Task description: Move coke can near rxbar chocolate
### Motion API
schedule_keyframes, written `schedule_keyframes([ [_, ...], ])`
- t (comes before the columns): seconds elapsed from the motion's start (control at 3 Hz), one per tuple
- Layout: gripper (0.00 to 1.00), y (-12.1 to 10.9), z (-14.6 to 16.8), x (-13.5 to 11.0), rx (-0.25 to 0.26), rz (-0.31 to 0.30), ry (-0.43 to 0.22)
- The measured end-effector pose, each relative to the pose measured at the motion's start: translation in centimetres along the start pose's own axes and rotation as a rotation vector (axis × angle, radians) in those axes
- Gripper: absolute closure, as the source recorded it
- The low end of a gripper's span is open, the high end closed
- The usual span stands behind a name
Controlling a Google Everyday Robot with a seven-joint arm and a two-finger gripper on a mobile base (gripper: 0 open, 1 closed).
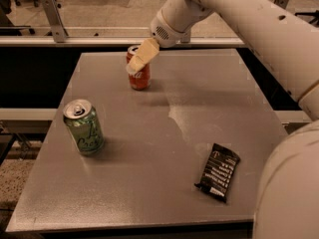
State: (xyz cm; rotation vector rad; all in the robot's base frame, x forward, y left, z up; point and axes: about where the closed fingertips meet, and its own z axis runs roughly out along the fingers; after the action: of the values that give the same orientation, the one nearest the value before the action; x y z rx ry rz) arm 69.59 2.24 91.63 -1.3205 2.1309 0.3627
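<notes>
The coke can point(140, 77), red with a silver top, stands upright at the far left-middle of the grey table point(164, 133). My gripper point(136, 62) reaches down from the upper right on the white arm and overlaps the can's upper part, covering its top front. The rxbar chocolate point(218, 171), a flat black wrapper with white text, lies near the table's front right, well apart from the can.
A green can point(83, 127) with dark scribbled lettering stands upright at the left side of the table. The white arm point(259, 29) crosses the upper right and its body fills the right edge. A metal rail point(75, 41) runs behind the table.
</notes>
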Motion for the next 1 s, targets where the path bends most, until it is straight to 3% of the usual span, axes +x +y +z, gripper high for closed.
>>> schedule_keyframes([
  [0.33,0.0,-0.01,1.52,-0.52,-0.009,0.003,-0.001],
  [1.0,0.44,0.74,1.63,-0.82,-0.034,-0.022,-0.023],
])
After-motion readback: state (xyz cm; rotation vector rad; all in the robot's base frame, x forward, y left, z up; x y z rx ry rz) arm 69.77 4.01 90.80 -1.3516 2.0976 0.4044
